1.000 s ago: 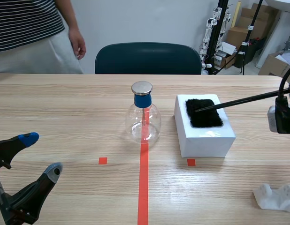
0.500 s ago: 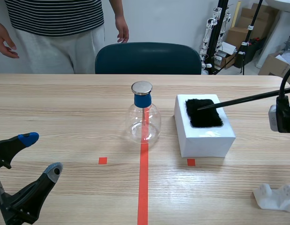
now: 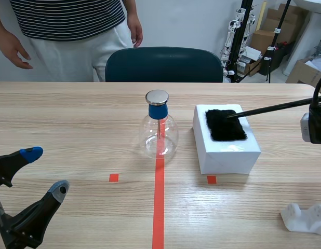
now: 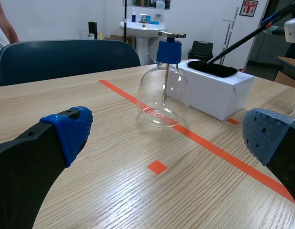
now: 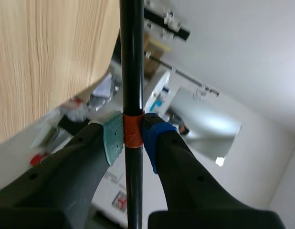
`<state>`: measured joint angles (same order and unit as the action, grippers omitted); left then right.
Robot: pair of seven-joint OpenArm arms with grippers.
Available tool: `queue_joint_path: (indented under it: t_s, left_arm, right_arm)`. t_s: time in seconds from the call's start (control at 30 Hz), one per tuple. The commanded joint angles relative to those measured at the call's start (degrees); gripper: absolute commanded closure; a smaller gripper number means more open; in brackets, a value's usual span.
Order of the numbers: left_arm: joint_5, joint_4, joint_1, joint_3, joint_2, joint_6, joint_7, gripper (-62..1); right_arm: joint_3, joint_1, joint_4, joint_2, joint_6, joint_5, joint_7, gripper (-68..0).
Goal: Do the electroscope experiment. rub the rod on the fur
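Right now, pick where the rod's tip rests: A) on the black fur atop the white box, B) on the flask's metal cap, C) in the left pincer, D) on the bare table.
A: the rod, clamped in the right pincer, ends on the black fur.

Scene view: camera sat between arms, slightly raised, faced across table (image 3: 72,114) toward chair (image 3: 163,65) at far edge; wide look from middle distance.

Left wrist view: camera low, near table top, faced forward between spread fingers of left gripper (image 4: 167,133) toward flask (image 4: 163,95) and box (image 4: 219,93).

Right wrist view: camera very close to rod (image 5: 132,57), strongly tilted, faced along it; table only as strip beside rod.

Shared: scene and left wrist views both held flask, box, chair, rod. Right wrist view shared only rod and table.
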<state>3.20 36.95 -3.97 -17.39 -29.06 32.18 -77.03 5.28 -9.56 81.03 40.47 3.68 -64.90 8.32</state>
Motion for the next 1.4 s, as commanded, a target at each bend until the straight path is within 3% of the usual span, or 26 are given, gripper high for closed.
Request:
queue_joint_path:
  t_s: [0.0, 0.13, 0.3, 0.37, 0.6, 0.7, 0.87, 0.93, 1.17, 1.27, 1.37]
  left_arm:
    - [-0.6, 0.4, 0.2, 0.4, -0.4, 0.2, -1.2, -62.3]
    - [-0.6, 0.4, 0.2, 0.4, -0.4, 0.2, -1.2, -62.3]
    - [-0.6, 0.4, 0.2, 0.4, -0.4, 0.2, -1.2, -62.3]
    - [-0.6, 0.4, 0.2, 0.4, -0.4, 0.2, -1.2, -62.3]
    - [-0.6, 0.4, 0.2, 0.4, -0.4, 0.2, -1.2, -62.3]
    - [-0.6, 0.4, 0.2, 0.4, -0.4, 0.2, -1.2, -62.3]
    - [-0.6, 0.4, 0.2, 0.4, -0.4, 0.2, -1.2, -62.3]
    - [-0.6, 0.4, 0.2, 0.4, -0.4, 0.2, -1.2, -62.3]
    - [-0.6, 0.4, 0.2, 0.4, -0.4, 0.2, -1.2, -62.3]
    - [-0.6, 0.4, 0.2, 0.4, -0.4, 0.2, -1.2, -62.3]
    - [-0.6, 0.4, 0.2, 0.4, -0.4, 0.2, -1.2, -62.3]
  right_arm:
    - [-0.4, 0.8, 0.8, 1.0, -0.7, 0.7, 2.6, 0.0]
    - [-0.4, 0.8, 0.8, 1.0, -0.7, 1.1, 5.0, 0.1]
    - [-0.4, 0.8, 0.8, 1.0, -0.6, 1.1, -3.9, 0.1]
    - [-0.4, 0.8, 0.8, 1.0, -0.6, 1.1, -5.0, 0.1]
    - [-0.4, 0.8, 0.8, 1.0, -0.6, 1.1, 4.2, 0.1]
    - [-0.4, 0.8, 0.8, 1.0, -0.6, 1.1, 2.5, 0.1]
    - [-0.4, 0.7, 0.8, 1.3, -0.6, 0.9, -6.0, 0.1]
    - [-0.4, 0.7, 0.8, 1.3, -0.6, 0.6, -5.4, 0.1]
    - [-0.4, 0.7, 0.8, 1.3, -0.6, -0.3, 4.4, 0.1]
    - [-0.4, 0.7, 0.8, 1.3, -0.6, -0.2, 3.6, 0.1]
    - [-0.4, 0.7, 0.8, 1.3, 0.5, -0.2, -1.5, 0.1]
